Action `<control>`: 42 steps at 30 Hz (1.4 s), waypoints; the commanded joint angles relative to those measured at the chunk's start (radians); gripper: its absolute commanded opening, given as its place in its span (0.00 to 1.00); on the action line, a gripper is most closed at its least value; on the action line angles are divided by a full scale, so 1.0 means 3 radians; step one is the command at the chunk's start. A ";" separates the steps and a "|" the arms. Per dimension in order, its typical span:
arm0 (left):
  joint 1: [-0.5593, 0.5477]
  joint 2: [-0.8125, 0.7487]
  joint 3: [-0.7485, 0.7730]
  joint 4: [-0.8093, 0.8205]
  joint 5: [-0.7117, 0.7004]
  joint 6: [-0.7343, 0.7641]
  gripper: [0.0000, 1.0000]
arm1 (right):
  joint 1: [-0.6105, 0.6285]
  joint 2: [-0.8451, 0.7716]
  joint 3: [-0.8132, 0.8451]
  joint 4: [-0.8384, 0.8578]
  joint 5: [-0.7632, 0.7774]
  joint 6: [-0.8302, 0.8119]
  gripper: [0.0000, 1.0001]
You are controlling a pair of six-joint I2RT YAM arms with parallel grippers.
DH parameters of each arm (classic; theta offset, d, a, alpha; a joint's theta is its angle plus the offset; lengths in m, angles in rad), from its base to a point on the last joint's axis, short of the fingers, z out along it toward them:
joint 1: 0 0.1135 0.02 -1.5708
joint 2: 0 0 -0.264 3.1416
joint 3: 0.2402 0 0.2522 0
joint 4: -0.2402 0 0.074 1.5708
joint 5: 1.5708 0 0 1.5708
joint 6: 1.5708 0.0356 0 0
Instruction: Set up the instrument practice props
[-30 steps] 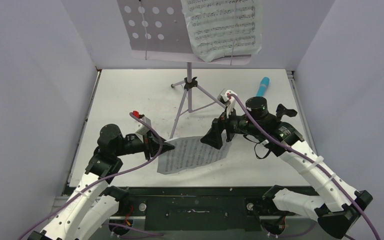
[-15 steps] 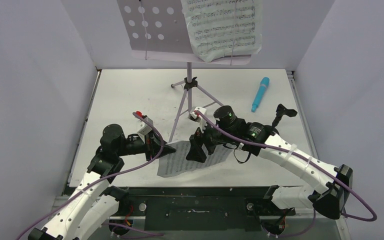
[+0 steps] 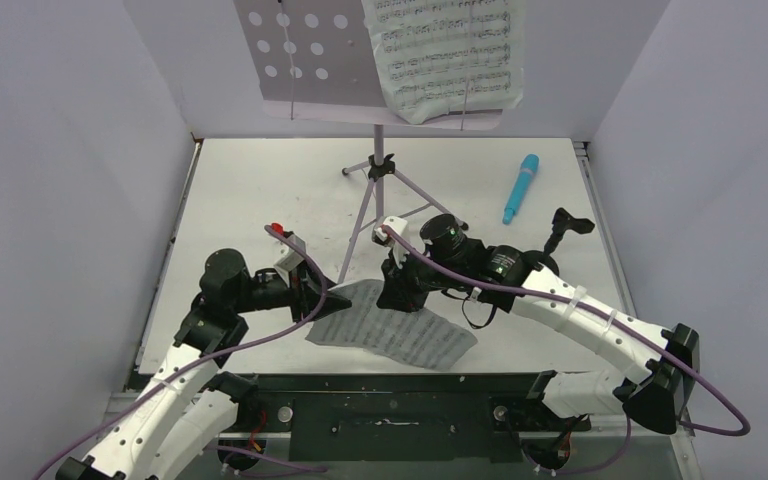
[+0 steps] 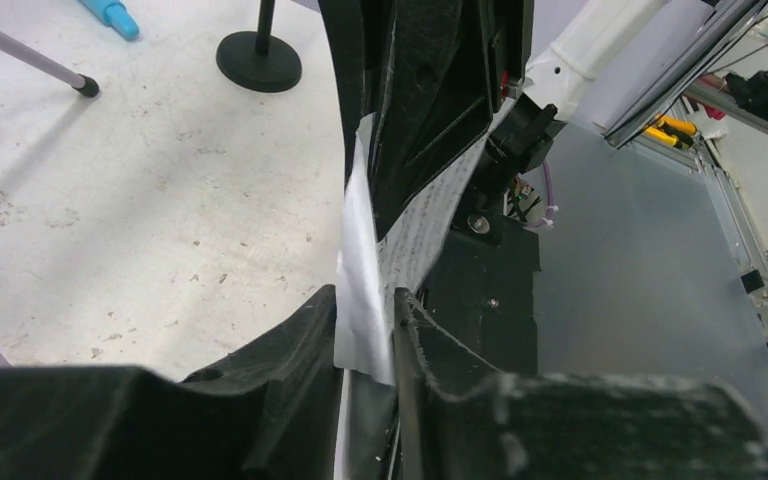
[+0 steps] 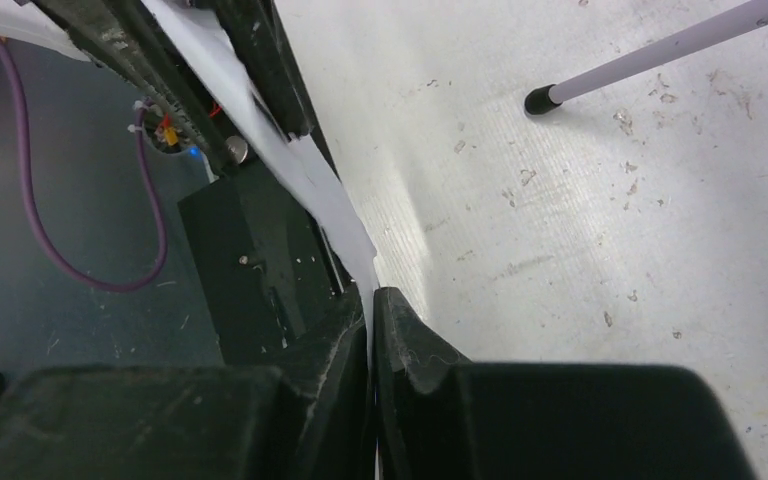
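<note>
A lilac music stand (image 3: 300,60) rises at the back with one white sheet-music page (image 3: 450,55) on its perforated desk. A second page (image 3: 390,335) hangs in the air near the front edge. My left gripper (image 3: 342,298) is at the page's left corner. In the left wrist view the jaws (image 4: 365,300) stand slightly open, with the paper (image 4: 360,250) loose in the gap. My right gripper (image 3: 397,297) is shut on the page's far edge, and the paper (image 5: 300,170) runs into its closed jaws (image 5: 371,295). The turquoise microphone (image 3: 521,187) and the black mic stand (image 3: 563,226) are at the right.
The music stand's tripod legs (image 3: 365,215) spread over the middle of the table just behind both grippers; one foot (image 5: 538,100) shows in the right wrist view. White walls enclose the table on three sides. The black base rail (image 3: 390,410) runs along the near edge.
My right gripper swung left to the loose page and shut on its far edge. The page now stretches further right. My left jaws have parted a little.
</note>
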 commanded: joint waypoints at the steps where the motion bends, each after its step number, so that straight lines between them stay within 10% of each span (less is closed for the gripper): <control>1: -0.0017 -0.0063 0.0046 0.0094 -0.0120 0.0127 0.34 | 0.0030 -0.0037 0.0102 0.0139 0.0128 0.0004 0.05; 7: -0.0017 -0.0135 0.0262 -0.0576 -0.0891 0.0599 0.84 | -0.0001 -0.0076 0.0000 0.0247 0.0290 0.0156 0.05; 19: -0.0003 -0.0382 0.0354 -0.1227 -0.3031 0.0296 0.98 | -0.1114 -0.0523 -0.0725 0.0983 -0.0274 0.0862 0.05; 27: 0.0018 -0.0409 -0.0232 -0.0428 -0.2421 -0.0633 0.97 | -0.1461 -0.1021 -0.0955 0.1985 -0.0393 0.1664 0.05; 33: 0.0028 -0.0405 -0.0772 0.1270 -0.1627 -0.1383 1.00 | -0.1463 -0.1223 -0.1153 0.2825 -0.0424 0.2200 0.05; 42: 0.0029 0.0095 -0.0800 0.3083 -0.0781 -0.2051 0.80 | -0.1451 -0.1141 -0.1161 0.3510 -0.0644 0.2540 0.05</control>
